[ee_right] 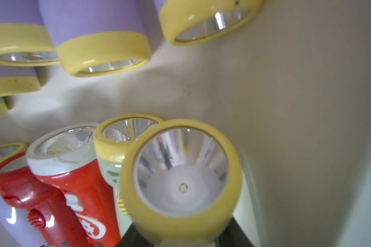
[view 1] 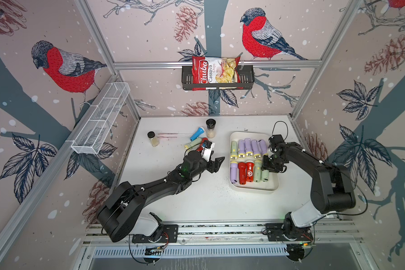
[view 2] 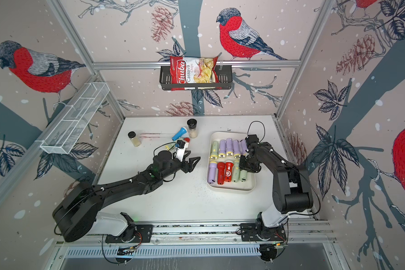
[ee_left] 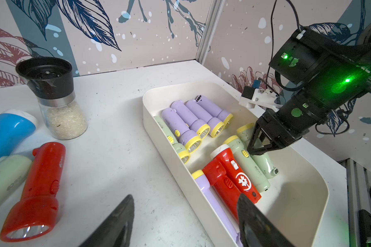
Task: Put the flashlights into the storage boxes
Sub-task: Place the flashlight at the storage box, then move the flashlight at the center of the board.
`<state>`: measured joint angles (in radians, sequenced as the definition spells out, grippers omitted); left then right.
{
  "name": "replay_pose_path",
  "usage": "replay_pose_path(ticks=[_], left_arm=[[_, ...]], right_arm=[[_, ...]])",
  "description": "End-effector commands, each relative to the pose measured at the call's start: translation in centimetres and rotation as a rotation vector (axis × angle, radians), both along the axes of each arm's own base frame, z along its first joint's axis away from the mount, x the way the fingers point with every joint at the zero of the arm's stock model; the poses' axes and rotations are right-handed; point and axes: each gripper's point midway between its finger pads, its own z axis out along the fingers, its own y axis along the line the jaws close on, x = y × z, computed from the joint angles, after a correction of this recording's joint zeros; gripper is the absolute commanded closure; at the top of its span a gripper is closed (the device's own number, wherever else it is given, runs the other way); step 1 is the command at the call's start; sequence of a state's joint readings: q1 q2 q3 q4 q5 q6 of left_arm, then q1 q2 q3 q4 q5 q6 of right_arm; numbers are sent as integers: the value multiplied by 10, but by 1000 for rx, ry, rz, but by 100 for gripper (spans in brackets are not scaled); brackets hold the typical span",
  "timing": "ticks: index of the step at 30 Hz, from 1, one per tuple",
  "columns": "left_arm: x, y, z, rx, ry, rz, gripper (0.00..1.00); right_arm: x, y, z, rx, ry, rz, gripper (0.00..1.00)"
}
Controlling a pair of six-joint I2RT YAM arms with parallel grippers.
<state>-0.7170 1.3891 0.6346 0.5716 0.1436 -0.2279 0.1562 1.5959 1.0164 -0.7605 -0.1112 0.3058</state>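
Closest to the right wrist lens, a stubby pale green plastic flashlight with a yellow head (ee_right: 180,171) shows its reflector straight on, with dark fingers (ee_right: 135,238) on either side of its body. It lies in the cream-white shallow plastic tray (view 1: 253,190), last in the near row on the right arm's side. Its long axis runs along the tray's length, head toward the back wall, tail toward the arm bases. The right gripper (ee_left: 257,149) reaches down over its neck, jaws narrow and bracketing it; whether they pinch or merely flank it I cannot tell. Beside it lie a green neighbour (view 1: 257,174), two red flashlights (view 1: 241,174) and a lilac flashlight (view 1: 233,174). These face a far row (view 1: 248,146) whose yellow heads point back at them. The left gripper (view 1: 218,164) hovers over the white table (view 1: 197,198) beside the tray, jaws apart and empty. A blue flashlight (ee_left: 7,132), a loose green flashlight (ee_left: 4,177) and a loose red flashlight (ee_left: 36,188) lie near a clear black-capped spice jar (ee_left: 56,102).
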Motion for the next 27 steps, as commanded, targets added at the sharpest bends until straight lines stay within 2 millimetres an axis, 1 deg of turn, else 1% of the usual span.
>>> replay_pose_path(ticks=[1, 4, 6, 9, 12, 15, 18, 20, 24, 25, 27], left_arm=[[3, 2, 4, 5, -25, 16, 26], [5, 6, 4, 9, -24, 45, 26], [6, 9, 4, 15, -18, 62, 25], [8, 13, 4, 25, -12, 85, 24], [10, 18, 6, 30, -5, 104, 24], [16, 27, 4, 40, 43, 135, 24], [27, 42, -2, 55, 114, 172, 25], [36, 54, -8, 87, 163, 209, 25], [53, 74, -19, 175, 217, 262, 25], [58, 81, -24, 211, 235, 283, 26], [71, 93, -27, 260, 255, 335, 26]], right_arm=[[-5, -8, 1, -37, 22, 1, 53], [-5, -6, 4, -21, 16, 0, 47], [-3, -5, 9, -15, 5, -2, 44], [1, -1, 23, 2, -34, 2, 42], [10, 5, 45, 28, -104, 19, 42], [23, 20, 72, 38, -208, 65, 41], [34, 45, 92, 61, -327, 129, 41], [38, 68, 101, 74, -388, 196, 40], [38, 117, 114, 135, -476, 309, 40], [38, 129, 117, 154, -500, 335, 40], [36, 149, 124, 179, -546, 374, 40]])
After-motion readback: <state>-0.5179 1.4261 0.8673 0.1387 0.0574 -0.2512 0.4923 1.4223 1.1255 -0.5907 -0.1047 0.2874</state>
